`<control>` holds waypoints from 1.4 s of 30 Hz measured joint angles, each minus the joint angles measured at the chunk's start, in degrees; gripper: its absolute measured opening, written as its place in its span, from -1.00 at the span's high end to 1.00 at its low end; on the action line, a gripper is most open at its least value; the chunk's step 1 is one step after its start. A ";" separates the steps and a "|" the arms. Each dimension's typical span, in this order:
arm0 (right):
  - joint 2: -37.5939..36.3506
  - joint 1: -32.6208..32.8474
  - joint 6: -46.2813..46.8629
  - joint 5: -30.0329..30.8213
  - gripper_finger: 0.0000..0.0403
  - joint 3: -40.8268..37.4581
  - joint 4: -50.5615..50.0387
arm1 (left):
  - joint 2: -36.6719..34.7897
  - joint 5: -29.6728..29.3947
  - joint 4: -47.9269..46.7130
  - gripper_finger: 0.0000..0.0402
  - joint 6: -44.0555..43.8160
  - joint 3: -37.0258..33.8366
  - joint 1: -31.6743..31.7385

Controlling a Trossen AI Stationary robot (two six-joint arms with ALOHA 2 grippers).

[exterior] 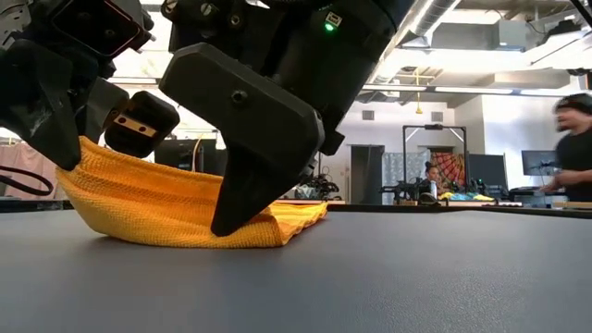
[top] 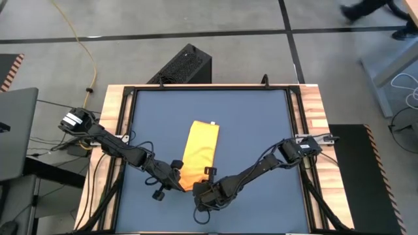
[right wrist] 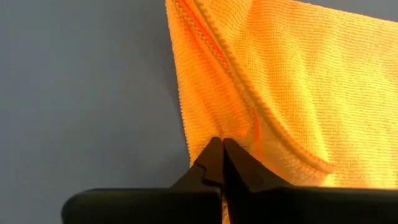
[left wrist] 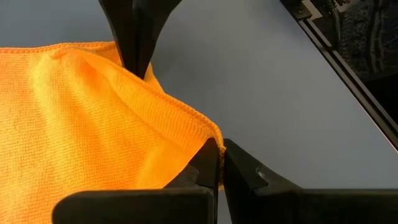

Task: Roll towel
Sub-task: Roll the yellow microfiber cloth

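Observation:
The yellow towel [top: 200,151] lies as a narrow folded strip on the blue mat, its far end with the small white tag [top: 212,123] flat on the mat. Its near end is raised off the mat [exterior: 139,190]. My left gripper [top: 177,185] is shut on the near end's left corner. My right gripper [top: 199,191] is shut on the near end's right corner. Both stand close together at the towel's near end. In the left wrist view the towel [left wrist: 81,124] fills the left side, and the right gripper's finger [left wrist: 134,37] shows beyond it. My left gripper pinches the towel's near-left corner [left wrist: 208,138] between its two fingers, at the hemmed edge. The fingers slant down from the table's left. The corner is held up off the mat [exterior: 85,148], and the cloth sags from it. My right gripper pinches the towel's near edge at its right corner [right wrist: 219,132] between its two fingers, where several hemmed layers meet. The fingers slant down from the near right, and their tips [exterior: 224,222] stand low by the mat. The cloth beyond lies on the mat.
The blue mat [top: 261,130] has free room on both sides of the towel and beyond it. A dark frame [top: 297,130] and a wooden border run round the mat. A black box [top: 186,65] stands behind the far edge. People show in the room beyond [exterior: 573,148].

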 joint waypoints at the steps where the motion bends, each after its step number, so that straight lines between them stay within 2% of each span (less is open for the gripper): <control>1: -0.11 0.12 0.02 -0.04 0.91 0.00 0.01 | 0.00 0.00 0.00 1.00 -0.02 0.00 0.00; 12: -4.90 2.51 0.55 -0.30 0.94 0.68 -1.41 | 0.00 0.17 -0.50 1.00 -0.11 -0.02 0.00; 17: -5.03 2.57 2.24 -3.99 0.94 0.68 -1.85 | 0.00 0.40 -0.48 1.00 -0.22 -0.02 0.00; 20: -5.03 2.68 4.03 -3.71 0.94 0.68 -2.75 | 0.00 0.41 -0.42 1.00 -0.23 -0.02 0.00; 30: -4.92 2.34 6.43 -3.22 0.64 0.68 -2.49 | 0.00 0.59 -0.46 1.00 -0.17 -0.02 0.00; 42: -4.49 2.49 7.02 -4.51 0.59 0.68 -2.67 | 0.00 0.57 -0.46 1.00 -0.15 -0.02 0.00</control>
